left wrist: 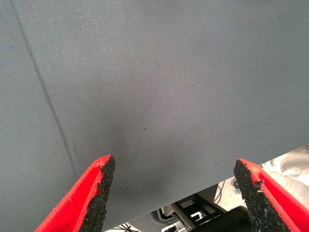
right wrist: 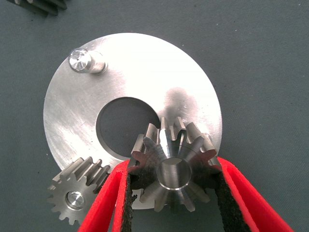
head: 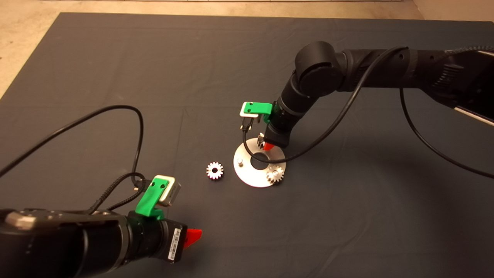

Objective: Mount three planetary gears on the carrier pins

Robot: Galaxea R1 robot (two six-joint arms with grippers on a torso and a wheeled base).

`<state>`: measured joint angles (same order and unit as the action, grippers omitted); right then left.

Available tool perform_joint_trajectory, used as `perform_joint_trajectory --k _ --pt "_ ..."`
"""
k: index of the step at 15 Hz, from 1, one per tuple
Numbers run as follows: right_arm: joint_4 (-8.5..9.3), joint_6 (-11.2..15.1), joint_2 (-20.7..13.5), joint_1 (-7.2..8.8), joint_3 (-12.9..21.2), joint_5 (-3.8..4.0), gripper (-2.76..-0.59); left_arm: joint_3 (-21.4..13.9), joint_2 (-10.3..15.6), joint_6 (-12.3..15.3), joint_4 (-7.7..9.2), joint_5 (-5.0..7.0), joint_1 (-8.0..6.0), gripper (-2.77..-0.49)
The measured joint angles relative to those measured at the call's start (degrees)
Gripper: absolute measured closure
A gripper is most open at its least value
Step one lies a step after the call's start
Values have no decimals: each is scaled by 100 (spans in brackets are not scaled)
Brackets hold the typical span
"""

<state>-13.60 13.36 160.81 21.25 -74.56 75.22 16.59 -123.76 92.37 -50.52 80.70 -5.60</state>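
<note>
right gripper (right wrist: 171, 193) pinches a gear (right wrist: 173, 166) by its toothed sides over the disc (right wrist: 72, 116) | small, hard, slick, dense steel; grip flanks, bore clear | one gear (right wrist: 72, 197) seated, one pin (right wrist: 82, 60) bare, spare gear (head: 214, 170) on mat | left gripper (left wrist: 176, 186) spread, idle

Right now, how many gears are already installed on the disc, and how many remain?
One gear already sits on its pin. The right gripper holds the second gear over the disc. The third gear lies on the mat, one pin stands bare, and the left gripper waits open.
</note>
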Motion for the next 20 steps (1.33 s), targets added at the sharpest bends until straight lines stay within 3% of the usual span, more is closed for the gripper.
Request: perform_joint_trajectory --k 7,14,20 --pt "2 -6 -5 0 2 30 -101 0 -2 0 0 0 0 -175" --pt "2 -394 -16 0 -2 57 -101 0 -2 0 1 -46 0 -175" --pt "-1 -557 -52 0 -3 100 -101 0 14 0 0 -80 0 -175"
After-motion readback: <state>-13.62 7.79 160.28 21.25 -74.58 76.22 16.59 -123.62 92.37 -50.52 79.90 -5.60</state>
